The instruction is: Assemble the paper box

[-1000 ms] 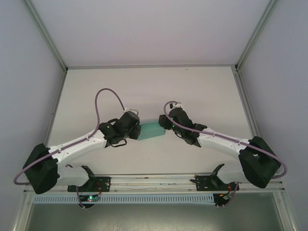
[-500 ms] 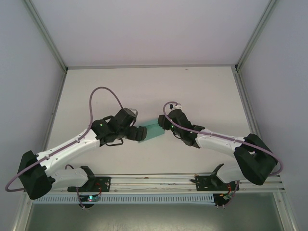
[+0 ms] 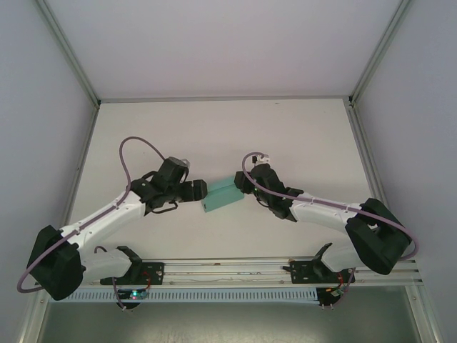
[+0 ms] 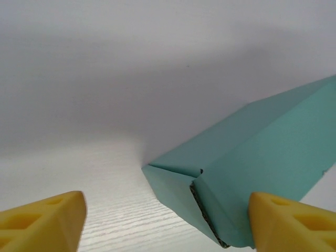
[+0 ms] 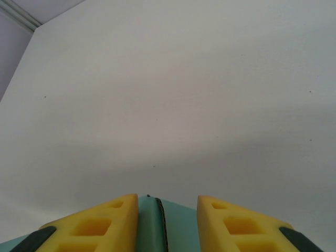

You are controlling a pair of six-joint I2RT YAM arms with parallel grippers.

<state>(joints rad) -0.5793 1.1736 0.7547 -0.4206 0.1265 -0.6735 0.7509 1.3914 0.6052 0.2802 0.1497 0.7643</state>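
Now that it's folded into a long rectangular shape, the box (image 3: 220,194) lies slanted near the middle of the table (image 3: 285,136), between both arms. Its right end is clamped in the right gripper (image 3: 242,184), yellow fingers (image 5: 105,223) tight on either side of the card. At its left end the left gripper (image 3: 198,191) is spread wide, with a flap seam gaping slightly.

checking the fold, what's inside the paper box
On the paper box, the end flap is almost closed, leaving a thin dark slit. The card walls cover the interior, so nothing inside can be seen.
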